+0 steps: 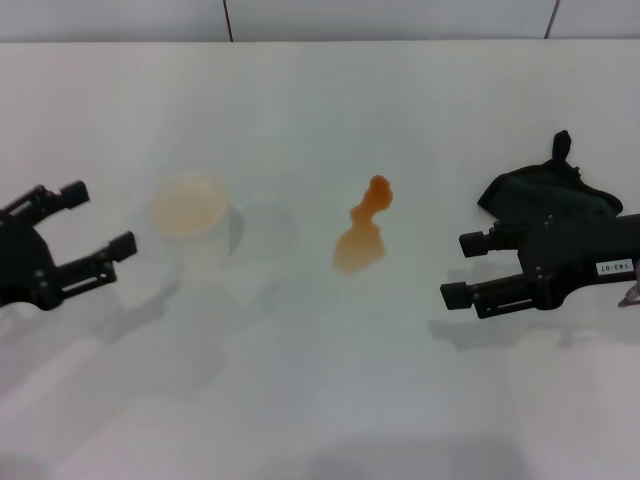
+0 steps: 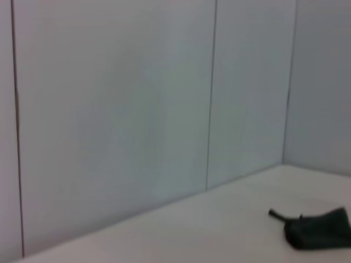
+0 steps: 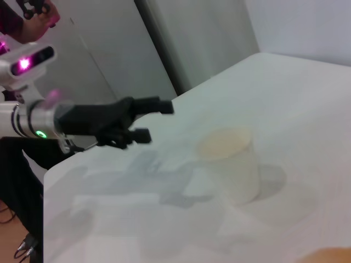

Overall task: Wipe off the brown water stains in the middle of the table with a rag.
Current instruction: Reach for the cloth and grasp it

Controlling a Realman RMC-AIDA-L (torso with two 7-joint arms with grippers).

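Observation:
The orange-brown stain point(image 1: 362, 232) lies in the middle of the white table point(image 1: 320, 380), a narrow lobe joined to a wider blob; its edge shows in the right wrist view point(image 3: 332, 255). The black rag point(image 1: 535, 192) lies lumpy at the right, its pointed tip toward the back; it also shows in the left wrist view point(image 2: 318, 227). My right gripper point(image 1: 463, 268) is open and empty, just in front of the rag and to the right of the stain. My left gripper point(image 1: 98, 222) is open and empty at the left edge; it also shows in the right wrist view point(image 3: 153, 120).
A whitish translucent cup point(image 1: 190, 222) with a tan tint stands upright left of the stain, next to my left gripper; it also shows in the right wrist view point(image 3: 233, 164). A panelled wall point(image 1: 320, 18) runs behind the table's far edge.

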